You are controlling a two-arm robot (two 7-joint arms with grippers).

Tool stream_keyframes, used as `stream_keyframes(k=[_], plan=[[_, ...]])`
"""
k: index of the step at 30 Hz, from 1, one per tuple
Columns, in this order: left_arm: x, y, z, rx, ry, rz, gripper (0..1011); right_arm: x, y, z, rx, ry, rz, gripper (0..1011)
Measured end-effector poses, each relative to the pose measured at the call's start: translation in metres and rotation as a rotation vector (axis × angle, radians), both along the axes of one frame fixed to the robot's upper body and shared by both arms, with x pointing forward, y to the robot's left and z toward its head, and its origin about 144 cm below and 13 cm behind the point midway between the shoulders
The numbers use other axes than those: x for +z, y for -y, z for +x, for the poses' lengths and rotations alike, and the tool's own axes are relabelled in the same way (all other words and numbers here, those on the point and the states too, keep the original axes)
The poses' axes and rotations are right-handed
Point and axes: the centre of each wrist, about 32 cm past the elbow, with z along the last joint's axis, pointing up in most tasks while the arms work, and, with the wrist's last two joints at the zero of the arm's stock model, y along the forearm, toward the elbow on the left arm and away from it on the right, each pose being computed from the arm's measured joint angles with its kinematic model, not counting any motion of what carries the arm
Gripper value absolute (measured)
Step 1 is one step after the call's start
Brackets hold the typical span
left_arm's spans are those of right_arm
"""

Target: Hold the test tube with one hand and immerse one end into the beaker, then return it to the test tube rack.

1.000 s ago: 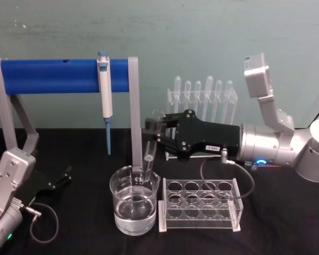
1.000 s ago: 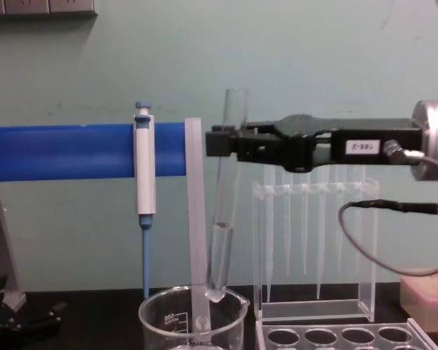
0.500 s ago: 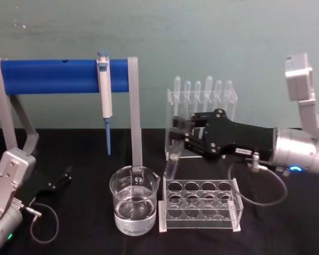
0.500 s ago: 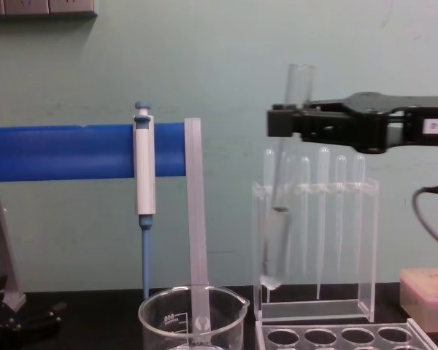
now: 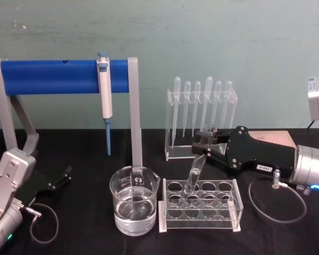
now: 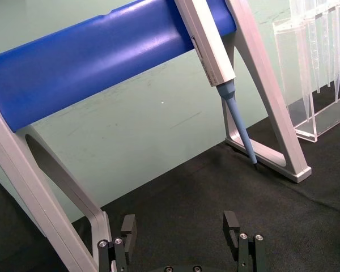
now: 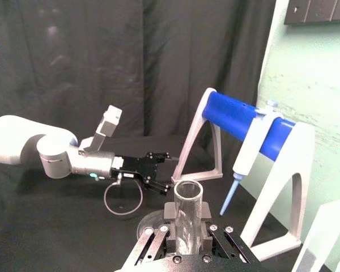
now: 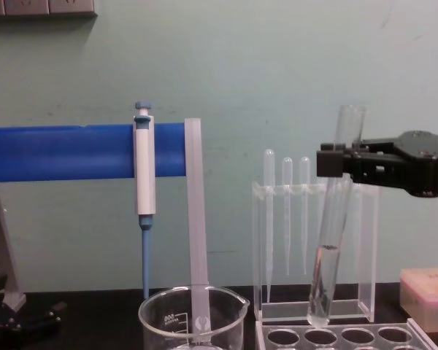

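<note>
Hovering just above the rack (image 5: 199,204), right of the beaker (image 5: 134,206), the test tube (image 8: 330,248) hangs tilted, clamped near its rim by the right gripper (image 5: 203,146). That slant could clip a hole's edge. Left gripper (image 6: 181,232) parked near-left, fingers apart.

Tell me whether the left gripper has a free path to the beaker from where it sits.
Probably yes. The left gripper is held open above the table beside the beaker, with bare black cloth between them; the stand's leg is behind that path.

A pale green wall (image 5: 202,37) rises behind the black-covered table (image 5: 85,234).
</note>
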Motion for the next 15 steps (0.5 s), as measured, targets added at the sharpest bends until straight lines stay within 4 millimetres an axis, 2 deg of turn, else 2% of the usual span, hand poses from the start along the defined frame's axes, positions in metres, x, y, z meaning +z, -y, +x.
stream_keyframes(k=[15], plan=[[0.000, 0.000, 0.000, 0.000, 0.000, 0.000, 1000, -0.021, 0.009, 0.006, -0.035, -0.029, -0.008, 228]])
